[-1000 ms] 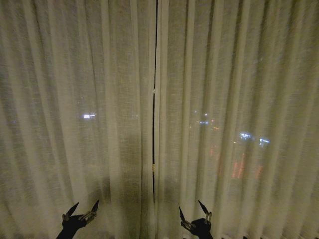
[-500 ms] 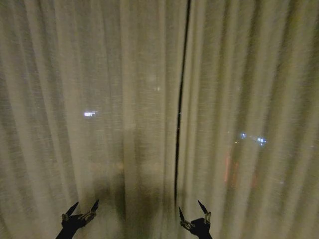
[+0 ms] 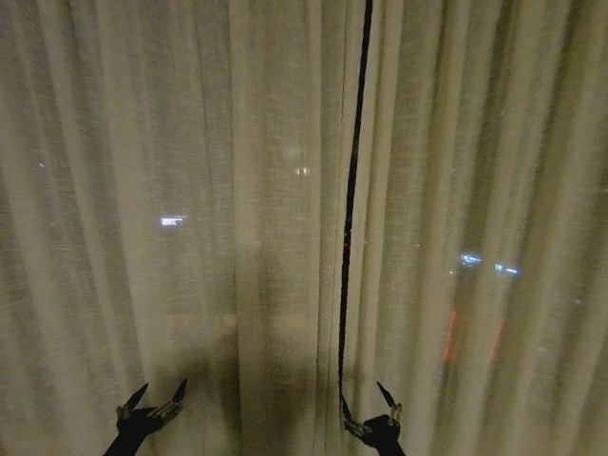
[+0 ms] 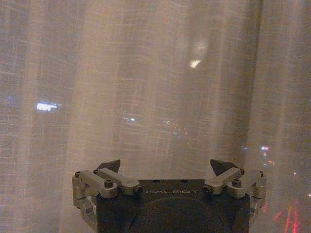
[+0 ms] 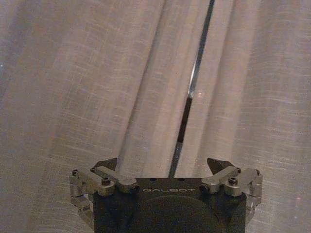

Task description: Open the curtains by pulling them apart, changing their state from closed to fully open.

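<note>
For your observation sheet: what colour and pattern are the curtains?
The curtains are sheer off-white with vertical pleats; the left wrist view shows the weave best.

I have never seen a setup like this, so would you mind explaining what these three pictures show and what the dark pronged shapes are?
It is a wheeled robot with two arms facing sheer curtains. The wide picture comes from its head camera; the other two come from cameras on each wrist. The dark prongs are its claws: the left claw low on the left, the right claw just below the narrow dark gap where the two panels meet. Both claws are open and hold nothing. City lights glow through the fabric.
</note>
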